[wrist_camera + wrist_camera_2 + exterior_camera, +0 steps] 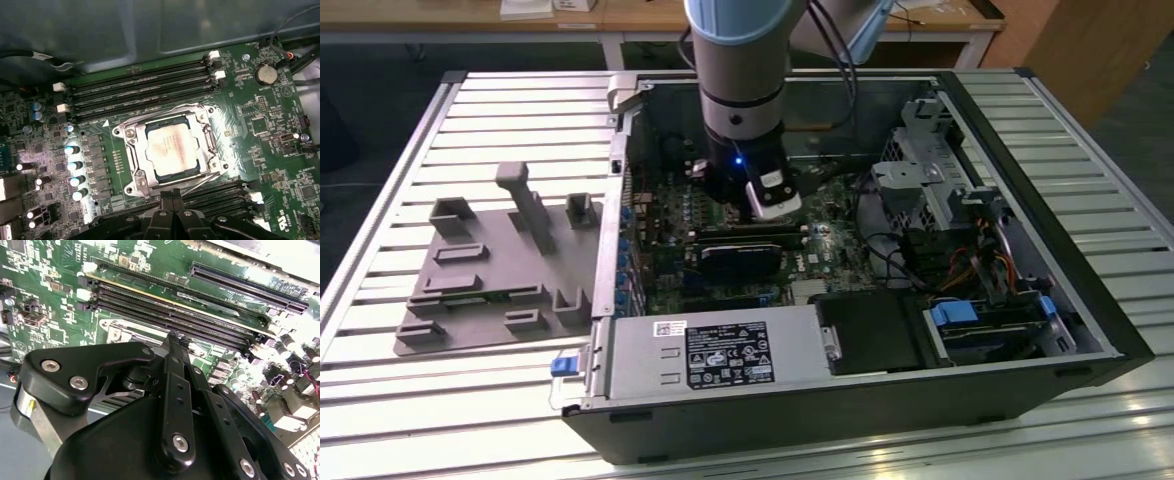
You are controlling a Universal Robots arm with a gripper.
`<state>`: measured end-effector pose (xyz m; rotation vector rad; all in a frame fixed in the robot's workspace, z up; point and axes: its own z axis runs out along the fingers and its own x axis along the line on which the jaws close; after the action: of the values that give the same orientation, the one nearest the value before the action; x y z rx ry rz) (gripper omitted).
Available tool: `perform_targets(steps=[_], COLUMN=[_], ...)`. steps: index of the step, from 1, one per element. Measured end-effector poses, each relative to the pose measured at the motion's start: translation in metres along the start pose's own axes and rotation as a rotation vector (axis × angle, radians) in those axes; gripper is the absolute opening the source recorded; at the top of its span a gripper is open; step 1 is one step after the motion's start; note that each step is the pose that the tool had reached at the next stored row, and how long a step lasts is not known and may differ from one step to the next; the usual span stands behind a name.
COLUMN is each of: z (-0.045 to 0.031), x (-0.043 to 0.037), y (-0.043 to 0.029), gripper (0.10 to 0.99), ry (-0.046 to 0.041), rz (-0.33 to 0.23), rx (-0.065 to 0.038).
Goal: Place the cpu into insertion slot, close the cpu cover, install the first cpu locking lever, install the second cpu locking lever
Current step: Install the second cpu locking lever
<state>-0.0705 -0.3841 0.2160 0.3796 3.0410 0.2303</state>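
Item: pale silver-beige square cpu (172,151), seated in the silver-rimmed insertion slot (131,159) on the green circuit board (250,115), thin metal cpu cover (200,131) framing it. Our black gripper (172,195), fingers pressed together and holding nothing, sits just beside the socket's edge.

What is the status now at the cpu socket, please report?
Claw shut, holding nothing, at the socket's edge. Cpu seated in insertion slot, cpu cover down over it. Memory slots alongside, nothing in the way.
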Motion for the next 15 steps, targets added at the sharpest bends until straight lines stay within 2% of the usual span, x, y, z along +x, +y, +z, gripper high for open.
perform_targets(steps=[5,9,15], z=[0.0001,0.0001,0.0008], x=[-0.0005,-0.0014,-0.0002], y=[-0.0056,-0.011,-0.0177], gripper=[0.102,0.102,0.102], ry=[0.0088,0.0143,0.0171], rz=[0.001,0.002,0.002], rx=[-0.035,-0.056,-0.067])
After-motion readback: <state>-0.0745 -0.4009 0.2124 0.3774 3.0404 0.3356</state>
